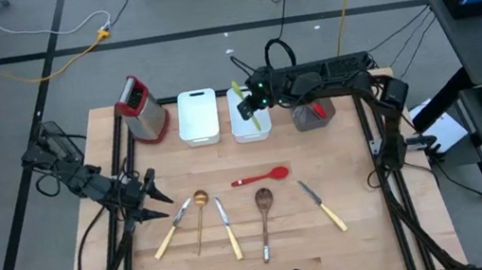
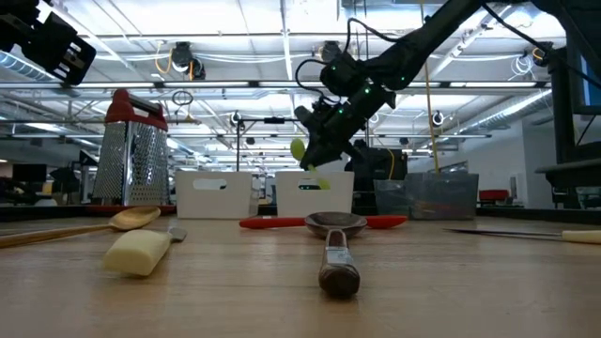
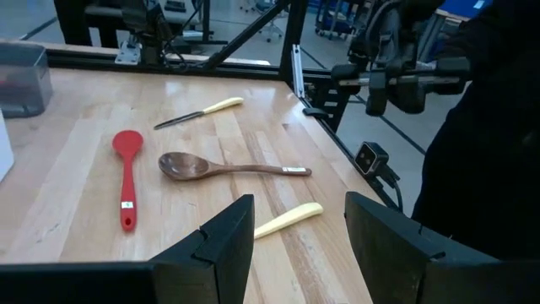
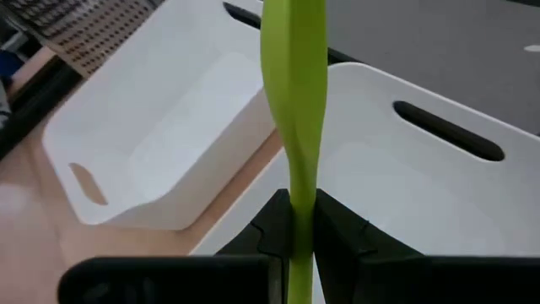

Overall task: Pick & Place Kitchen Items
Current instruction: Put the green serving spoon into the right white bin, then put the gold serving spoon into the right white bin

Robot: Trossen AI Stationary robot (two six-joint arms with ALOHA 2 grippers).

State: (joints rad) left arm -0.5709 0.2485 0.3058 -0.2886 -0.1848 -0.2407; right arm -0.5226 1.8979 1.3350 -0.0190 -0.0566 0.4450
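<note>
My right gripper (image 1: 253, 104) is over the right-hand white tray (image 1: 243, 133) at the table's far side, shut on a green utensil (image 4: 294, 101). In the low view the green utensil (image 2: 299, 149) shows above that tray's rim. My left gripper (image 1: 157, 201) waits open near the table's left edge, with nothing between its fingers (image 3: 221, 245). A red spoon (image 1: 262, 177), a wooden spoon (image 1: 264, 210), a gold spoon (image 1: 200, 210) and three cream-handled knives (image 1: 229, 229) lie flat on the table's near half. My right gripper pinches the green utensil's narrow shaft (image 4: 295, 211) between its two fingers (image 4: 272, 226). The fingers slant down from the table's right side and lie across the shaft. The utensil's long end reaches out past the fingers over the white tray; its other end is hidden below them.
A red-topped metal grater (image 1: 142, 108) stands at the far left, next to another white tray (image 1: 197, 117). A grey tray (image 1: 313, 115) with something red in it stands right of the white trays. Bare wood lies between the trays and the row of utensils.
</note>
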